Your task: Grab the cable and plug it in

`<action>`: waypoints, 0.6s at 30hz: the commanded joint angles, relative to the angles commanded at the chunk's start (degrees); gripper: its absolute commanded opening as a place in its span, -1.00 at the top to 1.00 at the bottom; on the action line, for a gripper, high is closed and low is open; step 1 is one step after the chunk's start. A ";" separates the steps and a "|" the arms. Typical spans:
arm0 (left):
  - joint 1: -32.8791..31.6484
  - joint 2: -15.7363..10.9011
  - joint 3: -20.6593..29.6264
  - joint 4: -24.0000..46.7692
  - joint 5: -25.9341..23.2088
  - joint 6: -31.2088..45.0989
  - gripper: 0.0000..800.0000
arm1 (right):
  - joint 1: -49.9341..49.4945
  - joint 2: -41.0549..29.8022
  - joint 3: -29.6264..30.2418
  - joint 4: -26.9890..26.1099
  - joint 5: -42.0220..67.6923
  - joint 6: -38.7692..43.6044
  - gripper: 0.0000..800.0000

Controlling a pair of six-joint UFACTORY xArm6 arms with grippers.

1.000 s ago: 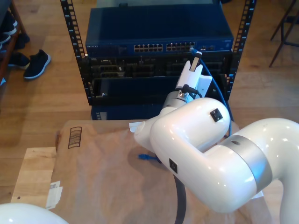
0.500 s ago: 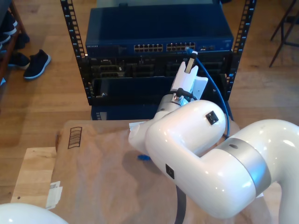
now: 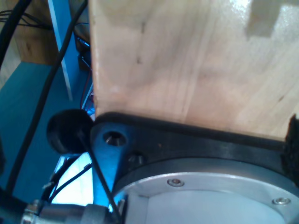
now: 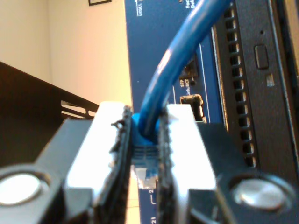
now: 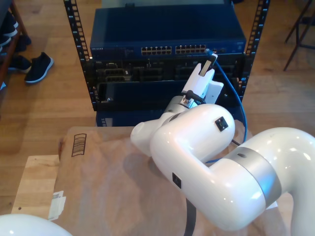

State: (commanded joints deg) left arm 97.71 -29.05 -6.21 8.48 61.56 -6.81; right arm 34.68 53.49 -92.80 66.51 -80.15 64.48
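Cable first: the thin bright blue Ethernet cable [image 4: 161, 88] sits pinched between the two black-padded fingers [image 4: 117, 154] of my second gripper [image 4: 142, 163], jaws clamped on it just behind its small translucent blue plug [image 4: 142, 175], which pokes out past the pads. In the exterior view my second gripper [image 5: 209, 63] is raised in front of the dark blue rack-mounted network switch [image 5: 167, 34], its tip level with the row of ports [image 5: 172, 49] and toward that row's end on the exterior view's right; I cannot tell whether the plug touches a port. From the tip, the cable [image 5: 231, 91] arcs down on the exterior view's right side of the white arm [image 5: 216, 157] and disappears behind it. The second wrist view looks along the fingers at the blue front panel [image 4: 154, 56] with white print and a black vented unit [image 4: 261, 93] beside it. Below the switch in the exterior view are black rack units [image 5: 147, 73], held between perforated black rack rails [image 5: 78, 44]. The arm reaches over a table covered in brown paper [image 5: 98, 187]. My first gripper's wrist view shows a pale wooden surface [image 3: 187, 60], a black bracket [image 3: 196, 144], a metal ring [image 3: 210, 196] and dark wires [image 3: 42, 93]; I cannot tell how those jaws stand. Dark shoes [image 5: 38, 66] rest on the wooden floor [image 5: 44, 108] at the exterior view's left.
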 joint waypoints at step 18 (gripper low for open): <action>0.00 0.00 0.00 0.00 0.00 0.00 -1.00 | -0.09 2.73 -4.04 -0.09 0.53 -0.88 1.00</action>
State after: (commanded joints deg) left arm 97.71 -29.05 -6.21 8.48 61.56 -6.81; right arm 34.59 56.22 -96.85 66.42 -79.63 63.60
